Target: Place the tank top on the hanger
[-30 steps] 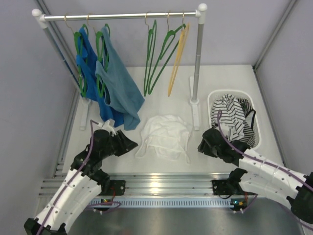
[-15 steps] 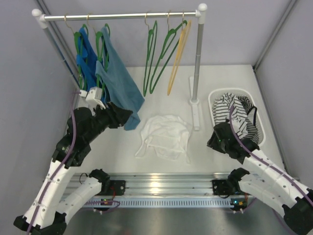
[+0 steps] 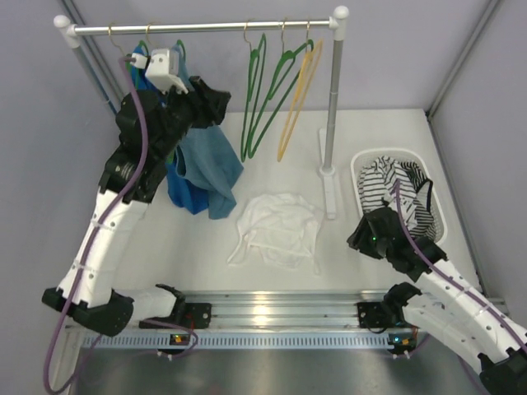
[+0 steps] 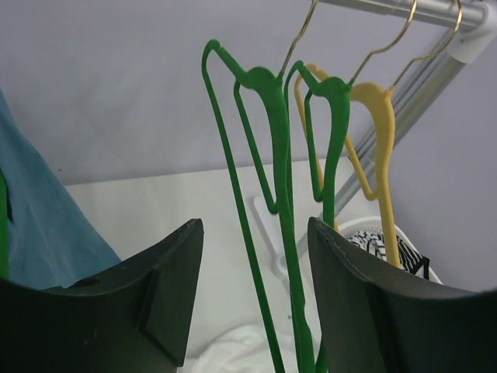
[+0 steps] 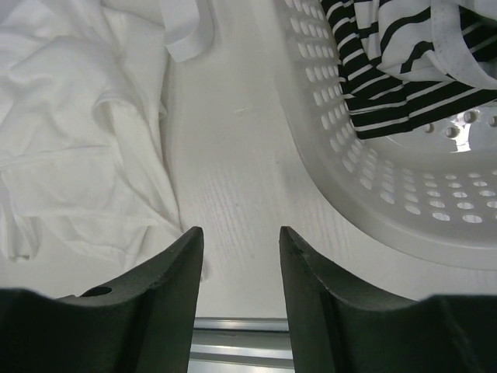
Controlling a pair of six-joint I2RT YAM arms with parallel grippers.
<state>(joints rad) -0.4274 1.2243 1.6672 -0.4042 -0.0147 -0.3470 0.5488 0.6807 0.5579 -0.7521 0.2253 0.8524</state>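
The white tank top [image 3: 278, 230] lies crumpled on the table, near the middle; it also shows in the right wrist view [image 5: 70, 132]. Two empty green hangers [image 3: 257, 99] hang from the rail. My left gripper [image 3: 221, 103] is raised just left of them and stands open, holding nothing. In the left wrist view the nearest green hanger [image 4: 268, 155] runs down just ahead of the gap of the left gripper [image 4: 255, 225]. My right gripper [image 3: 354, 239] hovers low, open and empty, over bare table between tank top and basket [image 5: 241, 233].
Blue tank tops [image 3: 202, 160] hang on green hangers at the rail's [image 3: 206, 27] left end. A yellow hanger [image 3: 298, 95] hangs rightmost, beside the rail post [image 3: 332, 107]. A white basket [image 3: 395, 154] at right holds a black-and-white striped garment [image 3: 395, 193].
My left arm has risen from the table beside the tank top up to the rail, and its jaws have spread wider. The right gripper has drifted slightly toward the basket.
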